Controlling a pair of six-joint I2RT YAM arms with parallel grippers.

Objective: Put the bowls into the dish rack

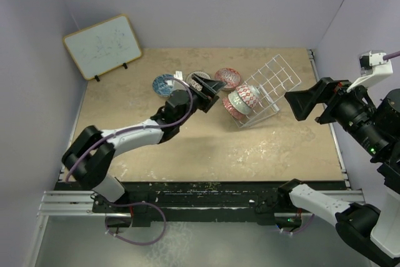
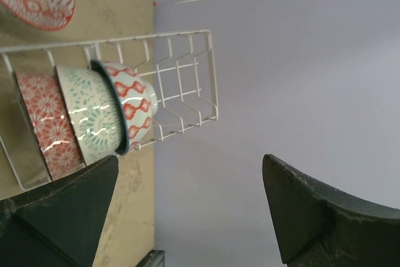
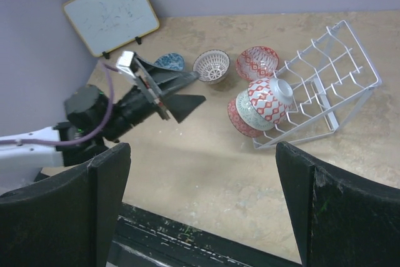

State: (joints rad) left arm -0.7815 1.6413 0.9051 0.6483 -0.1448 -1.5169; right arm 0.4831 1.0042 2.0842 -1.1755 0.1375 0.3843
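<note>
Loading at midpoint: half the set racked, half loose on the beige table point(image 1: 187, 148).
The white wire grid dish rack point(image 1: 275, 82) sits tilted right of centre, its long axis running near-left to far-right. Three patterned ceramic bowls point(image 1: 240, 101) stand nested on edge at its near-left end. The left gripper point(image 1: 209, 87) hovers with jaws wide apart and empty, pointing at the rack. The right gripper point(image 1: 309, 99) is likewise spread and empty, just beyond the rack's right side. The loose red-patterned bowl point(image 3: 257, 62), white-lattice bowl point(image 3: 211, 65) and blue bowl point(image 3: 169, 62) lie in a row along the far side of the left gripper. The left arm is therefore judged nearer, and the red-patterned bowl is closest to its fingertips.
</note>
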